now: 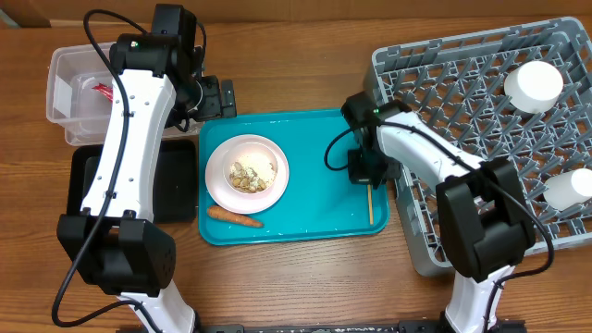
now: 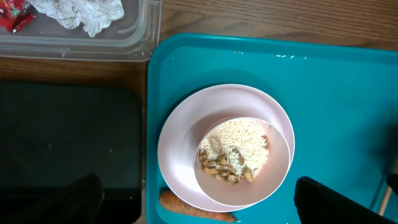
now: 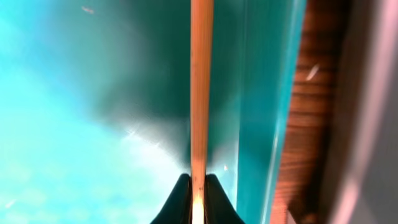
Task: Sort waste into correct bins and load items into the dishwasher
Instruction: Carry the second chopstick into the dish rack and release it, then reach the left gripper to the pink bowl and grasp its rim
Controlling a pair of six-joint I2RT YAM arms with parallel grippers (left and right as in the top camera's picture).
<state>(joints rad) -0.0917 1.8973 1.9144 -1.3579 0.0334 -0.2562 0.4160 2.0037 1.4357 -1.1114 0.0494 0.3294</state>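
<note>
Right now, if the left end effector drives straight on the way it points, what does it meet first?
Probably the bowl of rice on the plate: the open left end effector points down with both framed between its fingers. The carrot lies just past the plate's rim. Height above them is unclear.

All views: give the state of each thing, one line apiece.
Left tool, open, empty.
Right tool, shut on chopsticks.
Chopsticks, pinched, lying on teal tray.
Bowl, on plate, holding rice and scraps.
Carrot, loose on tray.
Tub, holds tissue and wrapper.
Rack, holds two white dishes.
</note>
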